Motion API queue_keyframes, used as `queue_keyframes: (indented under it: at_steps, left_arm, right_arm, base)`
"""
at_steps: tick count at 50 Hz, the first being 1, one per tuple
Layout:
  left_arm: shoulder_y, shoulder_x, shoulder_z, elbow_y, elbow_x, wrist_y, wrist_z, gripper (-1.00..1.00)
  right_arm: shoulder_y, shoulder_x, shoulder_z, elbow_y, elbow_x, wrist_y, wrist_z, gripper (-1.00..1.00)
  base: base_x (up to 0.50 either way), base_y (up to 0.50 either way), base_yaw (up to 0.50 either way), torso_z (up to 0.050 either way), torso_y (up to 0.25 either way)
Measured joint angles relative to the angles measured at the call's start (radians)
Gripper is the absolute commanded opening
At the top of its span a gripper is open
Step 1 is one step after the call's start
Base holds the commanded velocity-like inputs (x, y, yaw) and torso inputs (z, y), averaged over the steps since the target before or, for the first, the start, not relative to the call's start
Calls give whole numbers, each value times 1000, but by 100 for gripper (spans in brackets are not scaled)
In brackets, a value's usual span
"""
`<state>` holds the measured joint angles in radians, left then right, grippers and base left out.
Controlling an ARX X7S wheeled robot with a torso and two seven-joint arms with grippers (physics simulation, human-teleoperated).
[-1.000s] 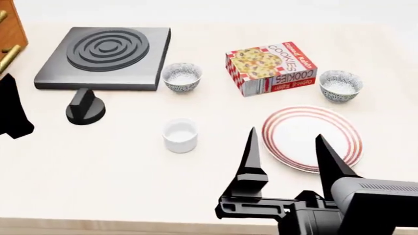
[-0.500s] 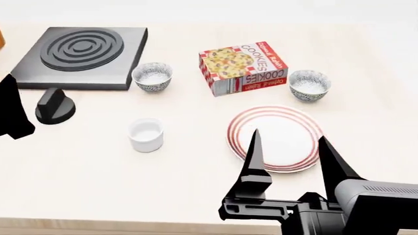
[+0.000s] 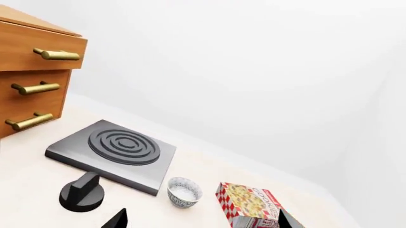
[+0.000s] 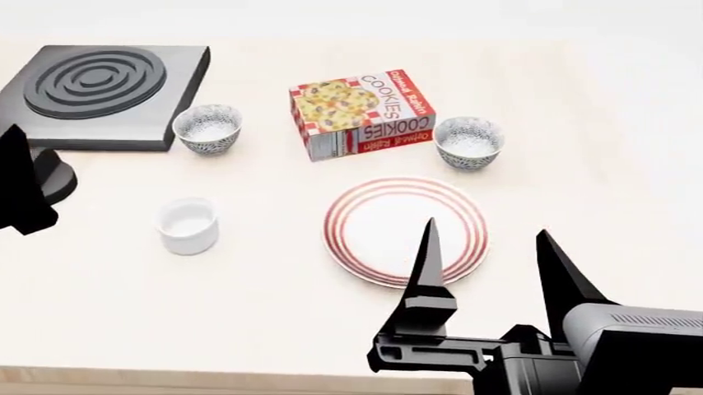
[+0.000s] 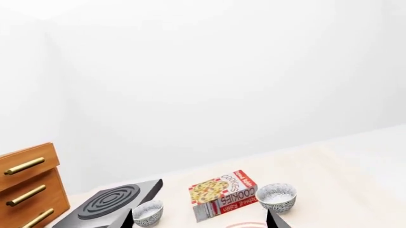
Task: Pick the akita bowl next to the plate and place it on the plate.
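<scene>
The akita bowl (image 4: 469, 141), patterned grey outside and whitish inside, stands just behind the right part of the plate (image 4: 374, 216); it also shows in the right wrist view (image 5: 276, 197). The plate is white with red rings. My right gripper (image 4: 485, 239) hovers open above the plate's near right edge, nothing between its fingers (image 4: 426, 276). A look-alike bowl (image 4: 207, 128) sits by the stove. My left gripper (image 3: 201, 221) is open and empty, with one finger (image 4: 16, 189) showing at the left edge of the head view.
A cookies box (image 4: 360, 113) stands behind the plate, between the two bowls. A plain white cup (image 4: 187, 225) sits left of the plate. A black stove plate (image 4: 94, 86) and a knob (image 3: 82, 194) lie far left, near wooden drawers (image 3: 35, 90).
The head view has swung right: plate, bowls, box and stove all slid left in it. Both grippers keep their places in the view and stay open.
</scene>
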<state>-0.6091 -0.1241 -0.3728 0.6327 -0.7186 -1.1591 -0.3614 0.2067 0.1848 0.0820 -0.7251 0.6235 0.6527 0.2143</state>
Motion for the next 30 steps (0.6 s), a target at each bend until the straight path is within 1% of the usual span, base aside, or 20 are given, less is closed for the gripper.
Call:
queue_keyframes:
  at_steps: [30]
  left_arm:
    - [4, -16, 9, -11, -29, 21, -23, 100]
  right_arm:
    - [5, 16, -19, 17, 9, -16, 16, 100]
  base:
    - [0, -220, 0, 0, 0]
